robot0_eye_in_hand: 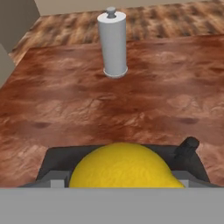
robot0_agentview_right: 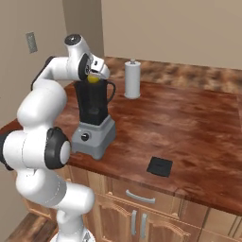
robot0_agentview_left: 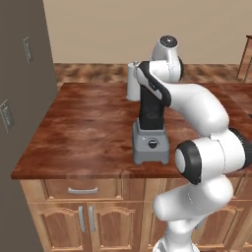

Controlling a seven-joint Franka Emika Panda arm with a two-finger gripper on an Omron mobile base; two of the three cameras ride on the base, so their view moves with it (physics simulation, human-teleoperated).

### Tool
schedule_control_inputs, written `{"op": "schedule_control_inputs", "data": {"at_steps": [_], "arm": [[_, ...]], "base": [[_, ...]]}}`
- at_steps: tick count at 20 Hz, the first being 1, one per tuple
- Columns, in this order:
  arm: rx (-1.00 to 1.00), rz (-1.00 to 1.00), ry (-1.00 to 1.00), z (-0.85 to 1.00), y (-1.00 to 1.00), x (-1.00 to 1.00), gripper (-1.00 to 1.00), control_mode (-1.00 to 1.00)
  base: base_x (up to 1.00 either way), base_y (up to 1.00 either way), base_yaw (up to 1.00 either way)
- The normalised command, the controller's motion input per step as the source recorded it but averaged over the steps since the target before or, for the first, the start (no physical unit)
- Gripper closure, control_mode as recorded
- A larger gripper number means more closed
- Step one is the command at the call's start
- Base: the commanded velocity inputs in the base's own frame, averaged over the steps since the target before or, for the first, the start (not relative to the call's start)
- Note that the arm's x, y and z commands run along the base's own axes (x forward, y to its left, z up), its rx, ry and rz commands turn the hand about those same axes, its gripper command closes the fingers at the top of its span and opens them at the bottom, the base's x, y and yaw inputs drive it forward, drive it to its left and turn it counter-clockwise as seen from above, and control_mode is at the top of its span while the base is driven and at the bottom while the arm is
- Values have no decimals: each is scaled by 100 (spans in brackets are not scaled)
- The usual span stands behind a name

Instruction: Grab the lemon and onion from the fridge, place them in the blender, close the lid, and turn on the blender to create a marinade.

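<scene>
Counter point(robot0_agentview_right: 189, 123): reddish-brown mottled top, glossy, forming the landmark surface.
Cabinets point(robot0_agentview_left: 83, 216): light wood, below the counter's front edge; metal bar handles on drawer and doors.
Wall point(robot0_agentview_right: 179, 28): plain beige, beyond the counter's far edge.
Wall plate point(robot0_agentview_right: 31, 42): grey, left of the counter.
Paper-towel roll point(robot0_agentview_right: 132, 79): white, upright, near the counter's far edge.

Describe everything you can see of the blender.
The blender stands upright on the wooden counter near its front edge. Its light grey boxy base carries a round black knob on the front; above sits a tall dark see-through jar with a side handle. The jar's top is open; the hand holds the lemon just above it. The black lid lies apart on the counter.
</scene>
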Motion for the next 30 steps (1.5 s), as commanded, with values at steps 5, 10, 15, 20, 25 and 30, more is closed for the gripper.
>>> {"op": "schedule_control_inputs", "data": {"at_steps": [5, 10, 15, 20, 25, 30], "arm": [[0, 0, 1, -46, -8, 34, 100, -100], [0, 0, 0, -43, -19, 32, 100, -100], [0, 0, 0, -44, -16, -2, 100, -100], [0, 0, 0, -20, -4, -38, 100, -100], [0, 0, 0, -1, 0, 0, -100, -100], [0, 0, 0, 6, 0, 0, -100, -100]], "base": [[0, 0, 0], [0, 0, 0], [0, 0, 0], [0, 0, 0], [0, 0, 0], [0, 0, 0]]}}
